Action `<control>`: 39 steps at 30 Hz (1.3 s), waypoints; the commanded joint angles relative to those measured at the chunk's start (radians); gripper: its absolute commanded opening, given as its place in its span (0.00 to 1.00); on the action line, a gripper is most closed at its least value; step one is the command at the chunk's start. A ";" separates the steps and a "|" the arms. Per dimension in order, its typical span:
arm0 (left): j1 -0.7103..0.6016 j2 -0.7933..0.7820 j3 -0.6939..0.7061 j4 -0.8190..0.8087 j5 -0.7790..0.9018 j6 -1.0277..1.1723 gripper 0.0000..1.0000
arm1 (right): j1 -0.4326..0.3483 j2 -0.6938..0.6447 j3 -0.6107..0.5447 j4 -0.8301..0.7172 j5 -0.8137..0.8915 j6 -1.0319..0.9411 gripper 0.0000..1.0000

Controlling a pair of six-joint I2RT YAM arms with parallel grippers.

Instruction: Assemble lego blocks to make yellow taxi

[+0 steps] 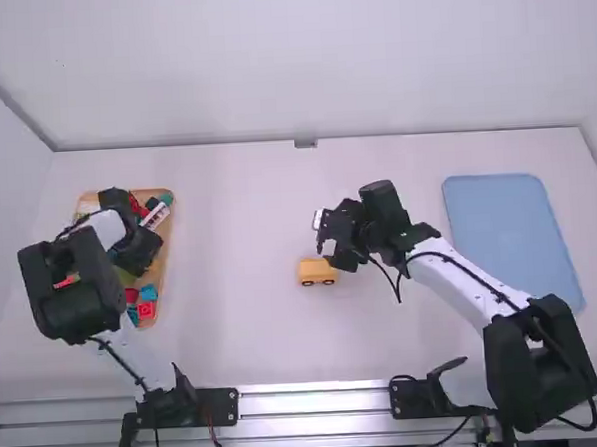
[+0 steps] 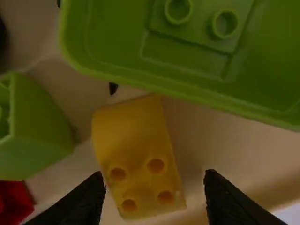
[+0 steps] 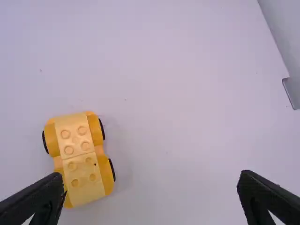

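Note:
In the high view my left gripper (image 1: 138, 254) is down over the wooden tray of blocks on the left. In the left wrist view a yellow block (image 2: 136, 150) with four studs lies in the tray, between the spread fingers of my left gripper (image 2: 152, 194), not gripped. My right gripper (image 1: 329, 232) hangs over the middle of the table, just behind the yellow car base (image 1: 317, 271). In the right wrist view the wheeled yellow car base (image 3: 79, 159) stands on the table near one finger of the open, unloaded right gripper (image 3: 152, 192).
The wooden tray (image 1: 167, 240) holds several coloured blocks. A large green piece (image 2: 187, 70) lies beside the yellow block, with a smaller green block (image 2: 37, 126) and a red block (image 2: 13, 201) on its other side. A blue mat (image 1: 509, 232) lies on the right.

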 commanded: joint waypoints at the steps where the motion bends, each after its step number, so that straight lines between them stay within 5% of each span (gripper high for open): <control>1: -0.001 0.014 -0.032 0.016 -0.024 -0.002 0.54 | 0.002 -0.015 0.014 -0.007 -0.010 0.006 0.99; 13: -0.082 0.013 -0.108 0.158 -0.155 -0.006 0.47 | 0.002 -0.015 0.014 -0.008 -0.010 0.006 0.98; 16: -0.102 0.013 -0.119 0.163 -0.171 -0.029 0.27 | 0.002 -0.015 0.014 -0.010 -0.010 0.006 0.99; 18: -0.100 0.013 -0.119 0.162 -0.162 -0.027 0.25 | 0.002 -0.015 0.014 -0.011 -0.010 0.007 0.99; 27: -0.094 -0.030 0.000 0.031 -0.194 0.013 0.33 | 0.002 -0.015 0.014 -0.011 -0.010 0.006 0.98; 36: -0.157 -0.101 0.096 0.002 0.087 0.631 0.12 | 0.002 -0.015 0.014 -0.011 -0.010 0.006 0.99; 39: -0.200 -0.126 0.096 -0.033 0.207 0.819 0.13 | 0.002 -0.015 0.014 -0.010 -0.005 0.005 0.99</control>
